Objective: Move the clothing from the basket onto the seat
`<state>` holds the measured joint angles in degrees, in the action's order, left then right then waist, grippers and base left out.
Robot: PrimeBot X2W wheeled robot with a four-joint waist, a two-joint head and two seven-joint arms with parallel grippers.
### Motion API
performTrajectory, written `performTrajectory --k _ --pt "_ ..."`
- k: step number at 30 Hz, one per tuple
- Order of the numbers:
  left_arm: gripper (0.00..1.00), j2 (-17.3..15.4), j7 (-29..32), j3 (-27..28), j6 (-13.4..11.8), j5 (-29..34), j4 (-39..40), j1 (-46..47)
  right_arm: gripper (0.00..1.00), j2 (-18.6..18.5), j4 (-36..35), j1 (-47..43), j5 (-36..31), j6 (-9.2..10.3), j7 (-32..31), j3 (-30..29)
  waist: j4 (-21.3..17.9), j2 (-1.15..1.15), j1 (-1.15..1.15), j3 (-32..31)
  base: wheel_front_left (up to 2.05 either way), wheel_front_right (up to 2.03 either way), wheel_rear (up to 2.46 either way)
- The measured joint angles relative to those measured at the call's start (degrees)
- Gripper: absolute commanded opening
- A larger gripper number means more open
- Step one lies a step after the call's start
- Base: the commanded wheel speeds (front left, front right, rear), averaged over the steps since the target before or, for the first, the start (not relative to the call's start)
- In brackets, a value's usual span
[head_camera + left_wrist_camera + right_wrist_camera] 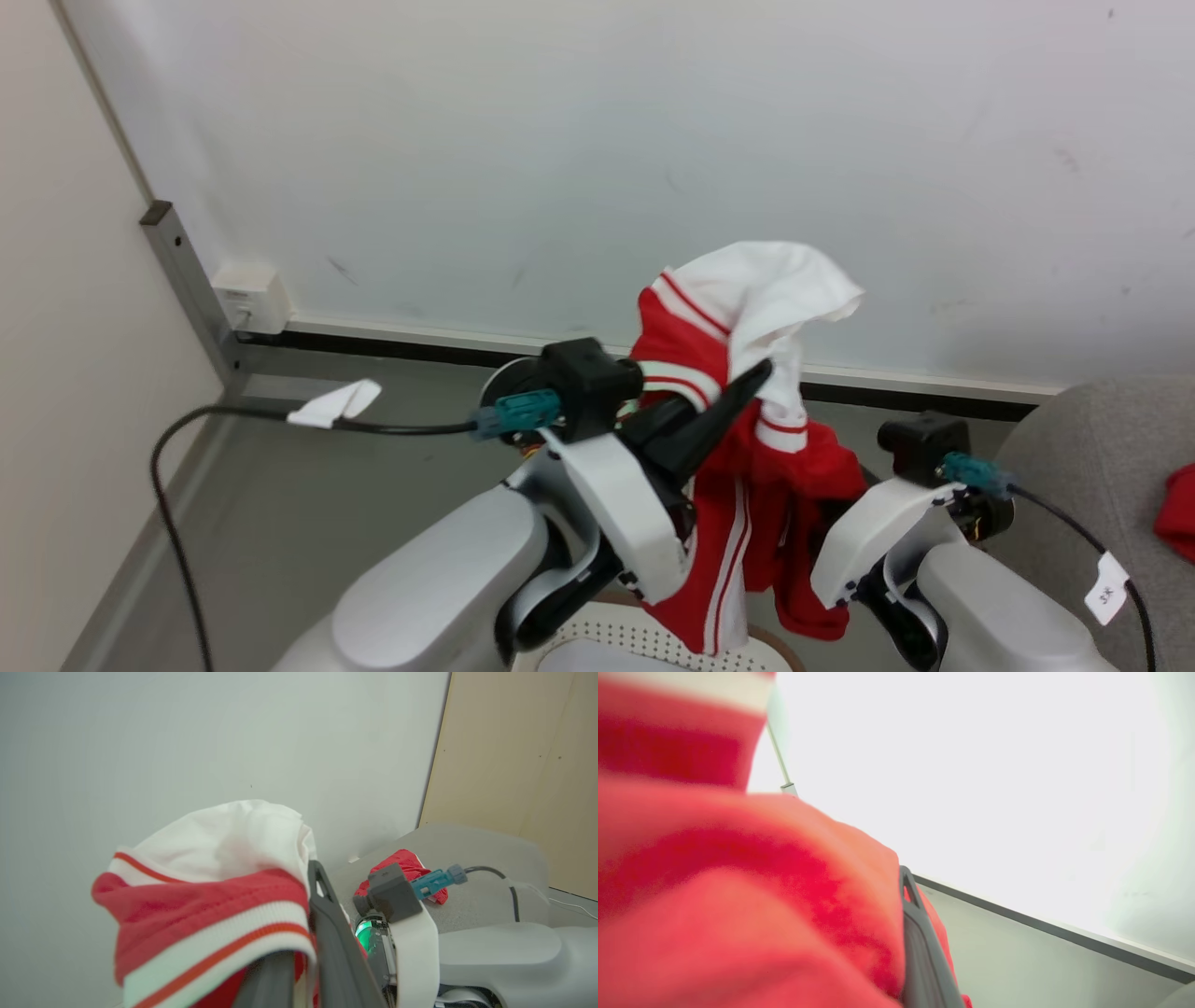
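Fingers (714,415) of the left gripper (752,376) are clenched tight on the clothing (747,495). It is a red bundle with white stripes and a white flap on top. The fingers hold it up high in front of the pale wall (560,140). The cloth hangs down over the basket (635,639), which is cut off at the bottom edge.

In the left wrist view the clothing (201,896) lies draped over the left dark finger only.

More to the right and lower down, the right gripper (901,877) is pinched closed in the low part of the same cloth. Its wrist view shows one finger (915,933) with blurry red clothing (738,905) pressed against it. The other finger is hidden under the cloth.

Far right is the grey seat (1092,448). A second red piece (1178,513) lies on it, half cut off.
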<state>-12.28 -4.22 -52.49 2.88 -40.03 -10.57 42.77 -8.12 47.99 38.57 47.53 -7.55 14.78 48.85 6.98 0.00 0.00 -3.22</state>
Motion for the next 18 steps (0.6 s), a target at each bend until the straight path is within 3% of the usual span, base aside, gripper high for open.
performTrajectory --k 2,3,4,5,9,18 --pt "0.00 -1.36 -0.73 0.34 -0.52 -0.45 -0.13 -1.96 0.00 -0.25 -2.12 -0.03 1.41 0.00 0.08 -3.54 -0.92 0.00 0.00 0.12 0.00 0.00 0.00" --pt "0.12 -1.76 -1.05 0.60 -0.70 -0.82 -0.08 -2.86 0.00 -0.55 -3.59 -0.03 1.86 0.00 0.23 -5.73 -1.42 0.00 0.00 0.18 0.00 0.00 0.00" --pt "0.63 -2.03 -1.35 0.65 -0.56 -1.44 0.35 -3.92 0.00 -0.90 -4.77 -0.06 1.80 0.00 0.24 -7.54 -1.95 0.00 0.00 0.24 0.00 0.00 0.00" --pt "1.00 -2.36 -1.35 0.35 -0.30 -2.13 0.94 -5.06 0.00 -1.16 -6.13 -0.25 1.56 0.00 0.25 -9.15 -2.56 0.00 0.00 0.33 0.00 0.00 0.00" --pt "1.00 -3.63 -1.45 -0.55 -0.32 -2.89 4.13 -8.46 0.00 -2.41 -10.13 -2.59 1.19 0.00 0.24 -14.82 -5.31 0.00 0.00 0.75 0.00 0.00 0.00" --pt "1.00 -6.25 -3.87 -1.90 -2.26 -0.21 9.55 -11.47 0.00 -9.40 -18.59 -5.44 -5.19 0.00 0.25 -27.82 -13.86 0.00 0.00 2.04 0.00 0.00 0.00"
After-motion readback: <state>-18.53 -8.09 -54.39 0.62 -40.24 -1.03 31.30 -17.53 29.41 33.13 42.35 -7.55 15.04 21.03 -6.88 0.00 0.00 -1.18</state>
